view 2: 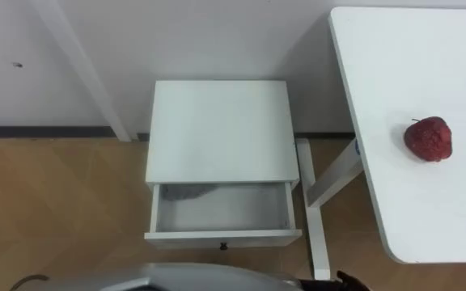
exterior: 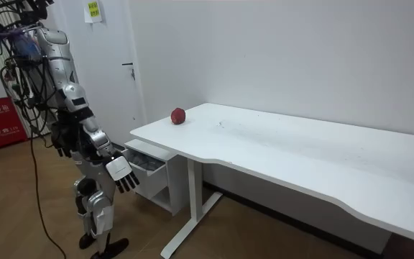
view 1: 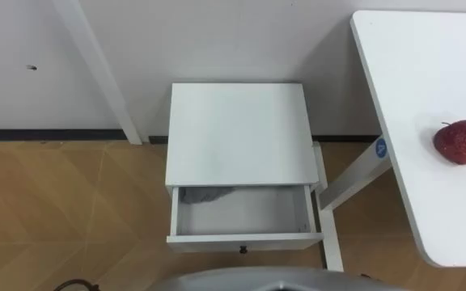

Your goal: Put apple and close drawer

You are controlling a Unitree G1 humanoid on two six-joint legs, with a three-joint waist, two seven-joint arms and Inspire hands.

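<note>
- Left eye view: the drawer is seen open, with something grey in its back corner.
- The apple is laid on the desk.
- The right hand is held loose and empty; the left hand's state cannot be told.

Pulled-out white nightstand drawer is wide open from above, though the white desk's slanted metal leg crowds its right side.
</note>
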